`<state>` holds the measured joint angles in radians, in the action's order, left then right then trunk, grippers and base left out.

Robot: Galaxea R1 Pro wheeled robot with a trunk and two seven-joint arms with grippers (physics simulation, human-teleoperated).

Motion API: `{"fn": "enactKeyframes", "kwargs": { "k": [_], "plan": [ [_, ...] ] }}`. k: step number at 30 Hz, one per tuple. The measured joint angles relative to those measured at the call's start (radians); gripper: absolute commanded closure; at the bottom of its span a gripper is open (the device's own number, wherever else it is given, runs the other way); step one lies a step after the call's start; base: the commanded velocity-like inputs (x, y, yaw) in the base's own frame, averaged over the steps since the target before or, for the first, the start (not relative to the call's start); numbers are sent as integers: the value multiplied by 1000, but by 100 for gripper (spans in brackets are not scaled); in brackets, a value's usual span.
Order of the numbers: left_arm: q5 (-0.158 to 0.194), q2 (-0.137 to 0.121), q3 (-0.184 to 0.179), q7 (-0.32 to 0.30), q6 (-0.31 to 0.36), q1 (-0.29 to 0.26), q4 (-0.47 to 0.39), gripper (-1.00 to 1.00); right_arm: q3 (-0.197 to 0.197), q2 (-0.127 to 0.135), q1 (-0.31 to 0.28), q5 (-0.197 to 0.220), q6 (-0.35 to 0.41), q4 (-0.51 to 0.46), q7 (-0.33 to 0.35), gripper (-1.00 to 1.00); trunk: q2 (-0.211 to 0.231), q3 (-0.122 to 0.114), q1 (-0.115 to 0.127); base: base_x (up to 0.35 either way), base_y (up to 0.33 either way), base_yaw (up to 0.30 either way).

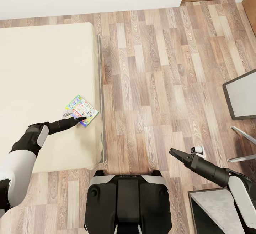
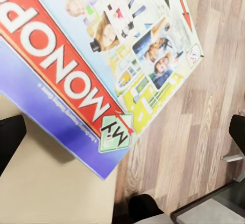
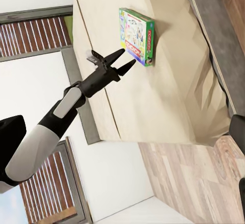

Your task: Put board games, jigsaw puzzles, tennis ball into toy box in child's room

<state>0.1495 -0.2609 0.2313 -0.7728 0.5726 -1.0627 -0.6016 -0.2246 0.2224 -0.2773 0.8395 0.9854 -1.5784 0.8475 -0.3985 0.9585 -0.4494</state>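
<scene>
Wood-plank flooring (image 1: pixel 149 84) in mixed brown tones covered the room, with a white wall along the far side and a brown door panel at the far right corner. Against the left side of the head view stood the low wide bed with a beige mattress (image 1: pixel 42 84), its grey edge strip running along the floor side.

Near that edge of the mattress lay the thin flat white-green board game box with a red band (image 1: pixel 81 110), resting flat on the bed, turned at an angle to the edge. In the left wrist view its printed lid (image 2: pixel 102 65) showed white lettering on the red band, small pictures of people, and a blue-violet side wall, with one corner reaching out past the mattress over the floor.

The left gripper (image 1: pixel 79 119), black and pointed, reached over the mattress with its tips just at the near corner of the box. The right wrist view showed this gripper (image 3: pixel 126 63) with its two fingers spread apart, pointing at the box (image 3: pixel 137 36) and not clamped on it.

The right gripper (image 1: pixel 175 152) hung over bare floor, well apart from the bed; its fingers were spread wide apart.

Grey-topped furniture with dark frames (image 1: pixel 241 98) stood at the right edge.
</scene>
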Motion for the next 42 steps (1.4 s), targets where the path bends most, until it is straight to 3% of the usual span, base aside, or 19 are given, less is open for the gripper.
{"fn": "enactKeyframes", "kwargs": {
  "k": [42],
  "plan": [
    [2,1,17,-5,-1,0,11,-100,-2,0,0,0,0,0,0,-100,0,0,0,0,0,0]
  ]
}}
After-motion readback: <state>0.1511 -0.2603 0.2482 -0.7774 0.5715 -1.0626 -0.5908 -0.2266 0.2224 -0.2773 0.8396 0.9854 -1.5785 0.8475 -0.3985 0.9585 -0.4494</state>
